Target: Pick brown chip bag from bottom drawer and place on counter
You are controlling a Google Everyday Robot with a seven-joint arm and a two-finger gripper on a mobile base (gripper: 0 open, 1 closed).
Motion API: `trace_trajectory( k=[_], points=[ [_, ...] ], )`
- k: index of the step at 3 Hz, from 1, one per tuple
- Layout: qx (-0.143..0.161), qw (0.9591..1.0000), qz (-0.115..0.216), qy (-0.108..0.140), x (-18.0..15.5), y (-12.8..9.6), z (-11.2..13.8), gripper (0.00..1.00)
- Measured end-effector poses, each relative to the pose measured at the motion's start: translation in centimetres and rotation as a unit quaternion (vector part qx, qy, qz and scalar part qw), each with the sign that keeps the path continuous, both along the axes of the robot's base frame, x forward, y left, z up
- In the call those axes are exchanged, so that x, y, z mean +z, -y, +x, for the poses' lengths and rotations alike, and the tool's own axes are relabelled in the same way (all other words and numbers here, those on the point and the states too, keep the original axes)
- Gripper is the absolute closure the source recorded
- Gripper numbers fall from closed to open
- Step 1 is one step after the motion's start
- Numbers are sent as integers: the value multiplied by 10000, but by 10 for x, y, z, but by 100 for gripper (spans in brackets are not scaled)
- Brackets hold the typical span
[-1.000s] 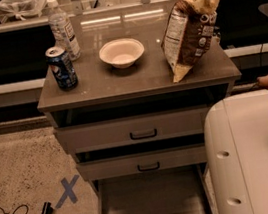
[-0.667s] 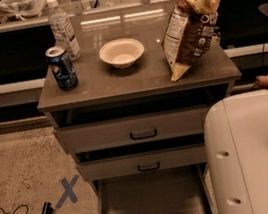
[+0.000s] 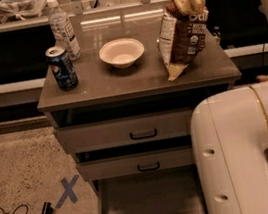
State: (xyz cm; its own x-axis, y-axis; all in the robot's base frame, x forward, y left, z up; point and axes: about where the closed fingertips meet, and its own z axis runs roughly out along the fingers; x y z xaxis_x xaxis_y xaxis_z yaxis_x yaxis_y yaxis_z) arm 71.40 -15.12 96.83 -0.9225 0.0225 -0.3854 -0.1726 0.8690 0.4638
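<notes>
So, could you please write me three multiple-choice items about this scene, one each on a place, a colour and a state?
1. Where is the brown chip bag?
A: on the floor.
B: inside a shut drawer.
C: tilted over the right side of the counter, its top at the pincer.

2. What colour is the soda can?
A: blue.
B: red.
C: green.

3. How is the bottom drawer?
A: shut.
B: pulled open.
C: taken out.

Answers:
1 C: the pincer at the upper right is open at the bag's top, with the bag's lower corner down at the counter.
2 A: its wall is blue.
3 B: its pale floor lies exposed.
</notes>
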Motion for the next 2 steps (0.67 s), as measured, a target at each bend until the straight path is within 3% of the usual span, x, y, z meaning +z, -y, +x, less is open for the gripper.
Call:
trace_trajectory(
  k=[1,2],
  points=[
    [524,9986,25,-51,0,-38,-3,0],
    [525,9986,25,-50,0,-38,-3,0]
  ],
)
